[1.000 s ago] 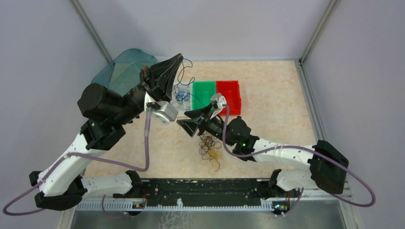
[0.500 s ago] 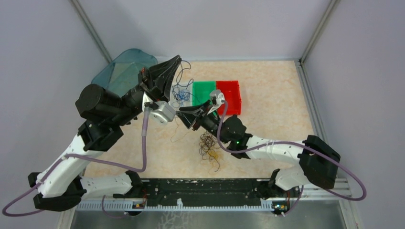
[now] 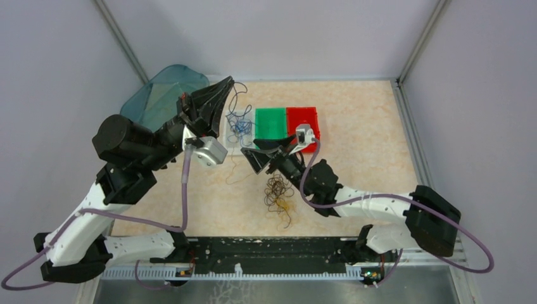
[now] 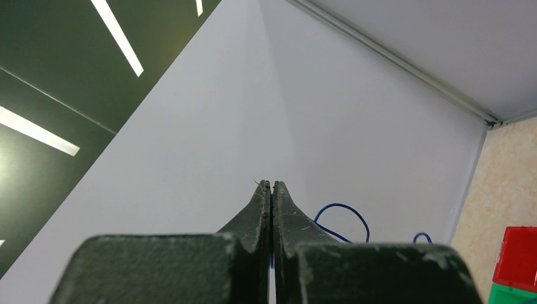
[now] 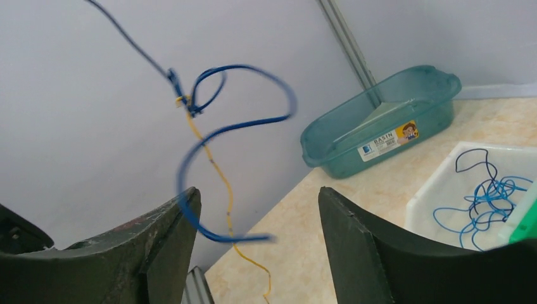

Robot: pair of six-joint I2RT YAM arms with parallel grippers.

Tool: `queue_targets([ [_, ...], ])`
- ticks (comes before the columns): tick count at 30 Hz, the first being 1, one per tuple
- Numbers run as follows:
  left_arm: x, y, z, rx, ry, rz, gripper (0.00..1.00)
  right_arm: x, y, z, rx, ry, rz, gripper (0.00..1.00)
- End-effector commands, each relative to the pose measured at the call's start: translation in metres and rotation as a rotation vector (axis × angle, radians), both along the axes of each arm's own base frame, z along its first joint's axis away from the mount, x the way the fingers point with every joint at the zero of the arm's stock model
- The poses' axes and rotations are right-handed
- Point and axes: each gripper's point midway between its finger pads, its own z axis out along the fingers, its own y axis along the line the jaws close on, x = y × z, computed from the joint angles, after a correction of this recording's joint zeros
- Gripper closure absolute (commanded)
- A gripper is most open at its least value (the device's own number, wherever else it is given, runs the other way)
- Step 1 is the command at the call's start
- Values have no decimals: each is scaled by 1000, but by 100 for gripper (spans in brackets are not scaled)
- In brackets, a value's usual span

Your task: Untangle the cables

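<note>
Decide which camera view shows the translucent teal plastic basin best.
The right wrist view: the translucent teal plastic basin appears whole, its label visible. The top view shows it partly hidden behind the left arm. The left wrist view misses it.

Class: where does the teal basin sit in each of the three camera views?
Top external: teal basin upper left, partly behind the left arm.
Left wrist: not in it.
Right wrist: basin upper right, by the wall.
Shared landmark: green bin, in all three views.
</note>
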Motion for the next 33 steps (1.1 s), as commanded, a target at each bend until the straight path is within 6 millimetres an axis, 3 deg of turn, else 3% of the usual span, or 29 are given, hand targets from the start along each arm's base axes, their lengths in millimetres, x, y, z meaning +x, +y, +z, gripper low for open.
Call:
queue_targets([
  [1, -9, 11, 10, -17, -27, -2, 100, -20, -24, 34, 130, -52, 42, 30],
  [5, -11, 10, 11, -15, -27, -14, 100, -37, -32, 39, 127, -79, 102, 30],
  [9, -17, 10, 13, -8, -15, -51, 100, -58, -40, 32, 19, -101, 201, 29],
  [14, -39, 6, 11, 13, 14, -169, 100, -75, -65, 25, -93, -128, 338, 27],
  [20, -53, 3, 10, 28, 38, -249, 100, -60, -102, 19, -186, -109, 275, 25],
  [26, -67, 1, 10, 44, 60, -324, 100, -44, -137, 53, -147, -155, 94, 25],
  [28, -72, 0, 10, 48, 66, -354, 100, -41, -132, 59, -130, -163, 111, 25],
  [33, -81, -5, 2, 75, 91, -414, 100, -45, -89, 66, -149, -182, 368, 26],
])
